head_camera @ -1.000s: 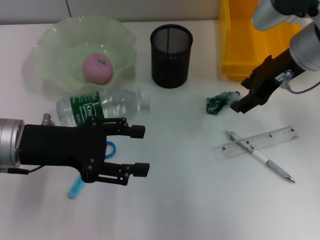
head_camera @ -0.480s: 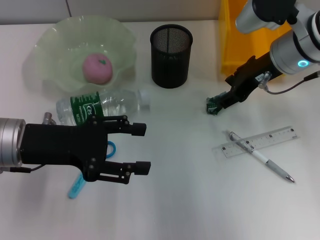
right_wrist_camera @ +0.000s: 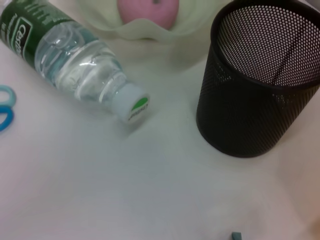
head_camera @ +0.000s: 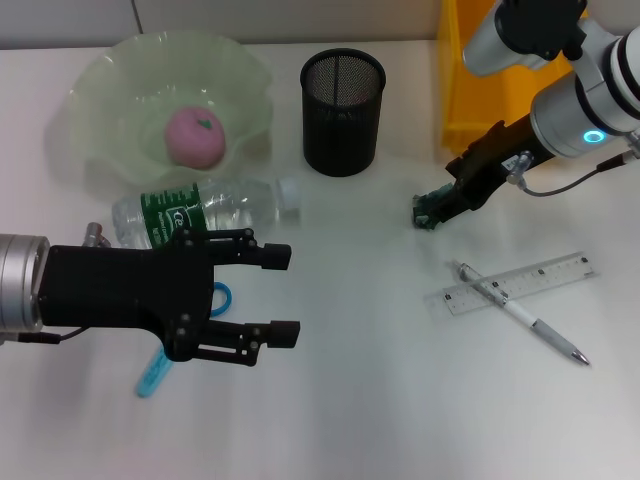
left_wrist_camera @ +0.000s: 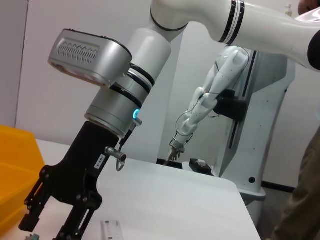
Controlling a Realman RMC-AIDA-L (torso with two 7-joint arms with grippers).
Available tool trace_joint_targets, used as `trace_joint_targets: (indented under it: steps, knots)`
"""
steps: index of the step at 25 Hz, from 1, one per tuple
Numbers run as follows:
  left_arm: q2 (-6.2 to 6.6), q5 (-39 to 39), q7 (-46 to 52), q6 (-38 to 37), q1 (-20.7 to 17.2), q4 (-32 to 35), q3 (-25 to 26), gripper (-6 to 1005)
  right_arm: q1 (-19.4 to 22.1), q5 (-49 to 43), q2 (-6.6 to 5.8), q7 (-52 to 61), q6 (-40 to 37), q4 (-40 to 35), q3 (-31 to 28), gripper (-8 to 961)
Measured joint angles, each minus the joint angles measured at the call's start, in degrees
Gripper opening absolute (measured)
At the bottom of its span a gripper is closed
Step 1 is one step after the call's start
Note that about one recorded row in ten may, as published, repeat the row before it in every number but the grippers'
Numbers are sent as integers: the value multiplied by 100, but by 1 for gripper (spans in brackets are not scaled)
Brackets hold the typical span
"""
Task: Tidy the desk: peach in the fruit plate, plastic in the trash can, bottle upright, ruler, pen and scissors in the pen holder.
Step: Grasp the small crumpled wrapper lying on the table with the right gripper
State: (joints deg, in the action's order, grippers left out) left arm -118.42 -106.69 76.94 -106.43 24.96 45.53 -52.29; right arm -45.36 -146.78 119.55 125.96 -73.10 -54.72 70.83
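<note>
I have the right claw (head_camera: 441,210) down at the crumpled plastic (head_camera: 428,211), right of centre in the head view, just below the yellow bin (head_camera: 452,90). Its fingertips sit right at the scrap, but they have not closed on it yet. To do this well, I would make sure both fingers straddle the crumple and touch the bench (head_camera: 380,400) lightly before closing, since thin plastic slips out easily; then lift straight up before swinging to the bin.

The left claw (head_camera: 287,296) hovers wide open and empty at lower left, over the blue scissors (head_camera: 160,365).

The peach (head_camera: 194,136) is already in the green plate (head_camera: 110,90), upper left. The black mesh holder (head_camera: 343,112) looks empty. The bottle (head_camera: 200,212) lies on its side below the plate; ruler (head_camera: 520,283) and pen (head_camera: 520,313) lie crossed at lower right.
</note>
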Motion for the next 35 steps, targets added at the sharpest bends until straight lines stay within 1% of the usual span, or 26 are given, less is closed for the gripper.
trace_joint_targets:
  steps: [5,15,25,35]
  knots:
    - [3,0,-3,13,3,0,0,798,0,153,0,1,13,76,10,687]
    - [5,118,-28,31,-1,0,9,798,-50,192,-3,6,278,338,281,687]
    - [3,144,-30,122,10,5,9,798,-58,169,-3,8,499,417,437,686]
    - [3,152,-31,162,50,2,9,797,-58,158,-8,8,517,419,563,687]
